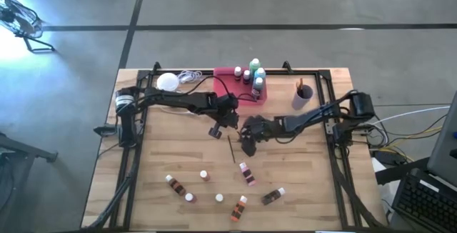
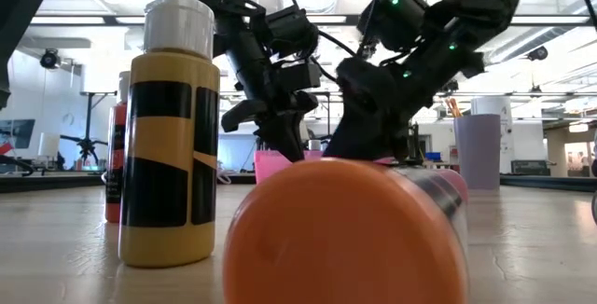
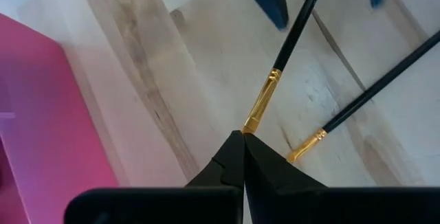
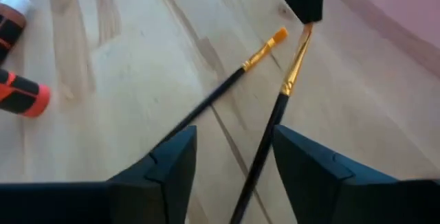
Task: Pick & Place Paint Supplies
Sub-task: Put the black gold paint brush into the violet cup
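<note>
Centrally in the high view, both arms meet over the wooden worktop (image 1: pixel 164 204), just below the pink tray (image 1: pixel 227 76) at upper centre. The left tool (image 3: pixel 243 136) is shut on the bristle end of a paintbrush (image 3: pixel 292 28), pinching it at the tip of its gold ferrule; the dark handle slants away toward the upper right of the left wrist picture. The right tool (image 4: pixel 232 154) stands with its fingers (image 4: pixel 172 159) parted, and that same paintbrush's handle runs through the gap between them without a visible grip. A second paintbrush (image 4: pixel 227 86) lies flat on the worktop beside it, with orange bristles and a gold ferrule.

Several small white-capped bottles (image 1: pixel 207 186) are scattered across the lower middle of the high view, some standing, some on their sides. The larger green and blue bottles (image 1: pixel 255 72) stand at the tray's right end, and a pale cup (image 1: pixel 302 97) holding brushes stands right of the tray. A white globe lamp (image 1: pixel 168 81) sits at upper left.
</note>
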`<state>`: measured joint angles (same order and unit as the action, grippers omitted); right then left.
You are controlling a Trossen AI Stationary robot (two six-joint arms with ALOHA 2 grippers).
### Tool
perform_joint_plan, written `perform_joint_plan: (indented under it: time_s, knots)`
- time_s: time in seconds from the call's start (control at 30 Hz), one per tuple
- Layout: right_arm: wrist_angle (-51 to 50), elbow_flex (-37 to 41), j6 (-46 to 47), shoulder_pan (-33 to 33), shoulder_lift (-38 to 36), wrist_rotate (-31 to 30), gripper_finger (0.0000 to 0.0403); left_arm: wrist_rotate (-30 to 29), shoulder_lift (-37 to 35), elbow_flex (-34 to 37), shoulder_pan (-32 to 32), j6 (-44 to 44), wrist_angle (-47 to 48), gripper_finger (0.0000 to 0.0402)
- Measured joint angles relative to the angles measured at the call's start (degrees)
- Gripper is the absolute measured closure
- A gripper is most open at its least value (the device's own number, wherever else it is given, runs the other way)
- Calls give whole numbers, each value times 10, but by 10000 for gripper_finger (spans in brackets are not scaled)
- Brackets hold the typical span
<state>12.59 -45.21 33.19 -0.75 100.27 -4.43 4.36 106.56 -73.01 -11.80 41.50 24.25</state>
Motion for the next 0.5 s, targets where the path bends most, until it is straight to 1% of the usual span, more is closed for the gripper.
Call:
perform_joint_plan:
  time_s: [0.17,0.3,0.4,0.5]
  knots:
    - [0,-10,-1,0,25,0,196,0,0,0,2,0,4,401]
    - [0,-15,-2,1,36,0,194,0,0,-1,4,0,3,401]
    - [-1,-14,-2,3,38,-7,210,0,0,-1,4,0,3,401]
    - [-3,-13,-2,4,38,-18,242,0,0,-2,4,0,3,401]
